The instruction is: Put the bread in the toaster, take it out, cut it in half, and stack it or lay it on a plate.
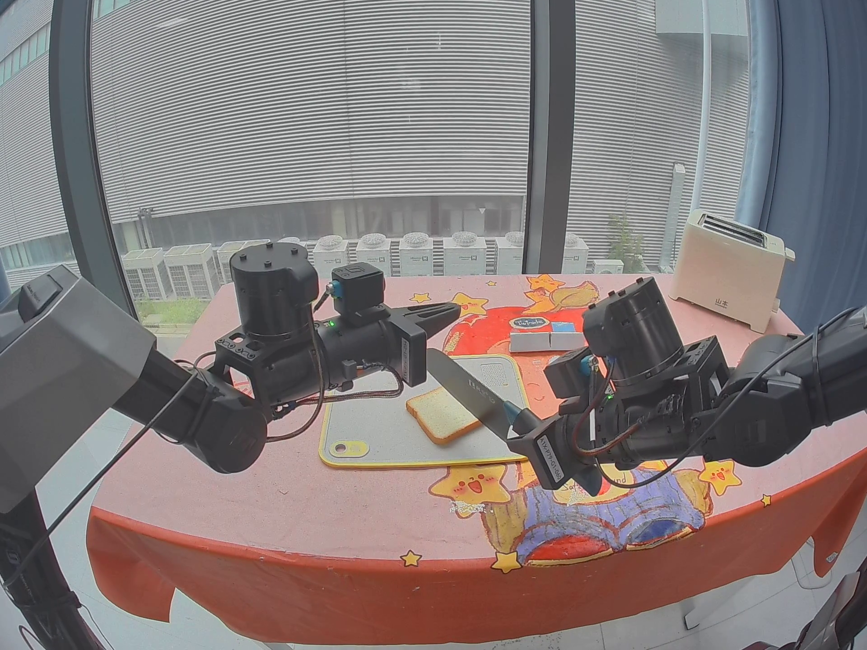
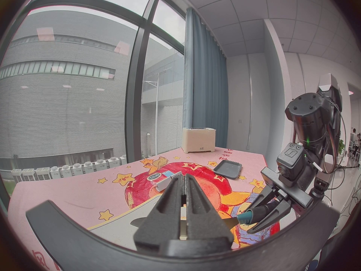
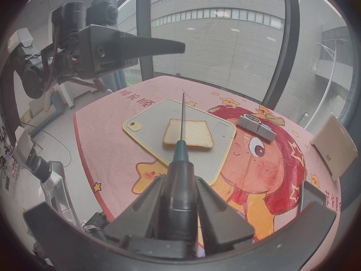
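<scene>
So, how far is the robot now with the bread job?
Done, it seems: the bread lies whole on the cutting board, out of the toaster. In hand: the right gripper holds the knife over the slice, no cut visible yet. Still to do: cutting it in half and laying the halves on the dark plate.

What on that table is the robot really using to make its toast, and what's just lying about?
For the job:
- bread
- knife, held in the right arm's jaws
- board
- toaster
- dark tray, probably meant as the plate

Lying about:
- small box
- tablecloth
</scene>
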Controlling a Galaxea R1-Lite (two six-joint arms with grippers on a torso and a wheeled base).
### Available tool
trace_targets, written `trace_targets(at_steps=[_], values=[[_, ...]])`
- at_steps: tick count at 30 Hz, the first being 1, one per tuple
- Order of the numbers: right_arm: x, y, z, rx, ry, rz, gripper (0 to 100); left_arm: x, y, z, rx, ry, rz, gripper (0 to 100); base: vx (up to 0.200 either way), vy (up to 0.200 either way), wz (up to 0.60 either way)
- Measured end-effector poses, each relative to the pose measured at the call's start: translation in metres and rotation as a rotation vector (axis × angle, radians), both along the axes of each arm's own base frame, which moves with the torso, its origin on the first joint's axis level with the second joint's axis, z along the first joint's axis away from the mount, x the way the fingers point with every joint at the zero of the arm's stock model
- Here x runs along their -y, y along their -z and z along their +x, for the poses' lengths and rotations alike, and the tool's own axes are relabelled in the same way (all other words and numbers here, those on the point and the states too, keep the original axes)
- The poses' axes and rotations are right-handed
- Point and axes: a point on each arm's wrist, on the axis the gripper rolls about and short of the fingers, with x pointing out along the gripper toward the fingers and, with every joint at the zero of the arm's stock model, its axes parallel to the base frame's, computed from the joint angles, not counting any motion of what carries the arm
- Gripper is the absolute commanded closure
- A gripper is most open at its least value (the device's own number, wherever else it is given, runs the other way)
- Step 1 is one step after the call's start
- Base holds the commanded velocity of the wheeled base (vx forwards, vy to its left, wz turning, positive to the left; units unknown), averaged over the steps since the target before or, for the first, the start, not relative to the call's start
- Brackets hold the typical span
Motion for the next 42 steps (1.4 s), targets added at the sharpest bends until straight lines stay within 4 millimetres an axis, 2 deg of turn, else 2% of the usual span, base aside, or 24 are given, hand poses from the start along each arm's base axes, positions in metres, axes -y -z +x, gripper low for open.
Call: trace_targets(at_steps=[6,14,26,42], values=[[-0.001,0.0,0.0,0.0,-0.003,-0.004,100,0.005,0.001,0.007,0.04,0.002,-0.023,100,0.0,0.0,0.0],[-0.001,0.002,0.002,-0.004,-0.002,-0.011,100,0.011,0.02,0.014,0.012,0.011,-0.007,100,0.0,0.0,0.0],[-0.003,0.006,0.004,-0.013,-0.002,-0.019,100,0.019,0.042,0.017,-0.018,0.023,0.02,100,0.0,0.0,0.0],[-0.005,0.009,0.006,-0.011,0.007,-0.031,100,0.021,0.057,0.02,0.003,0.021,0.03,100,0.0,0.0,0.0]])
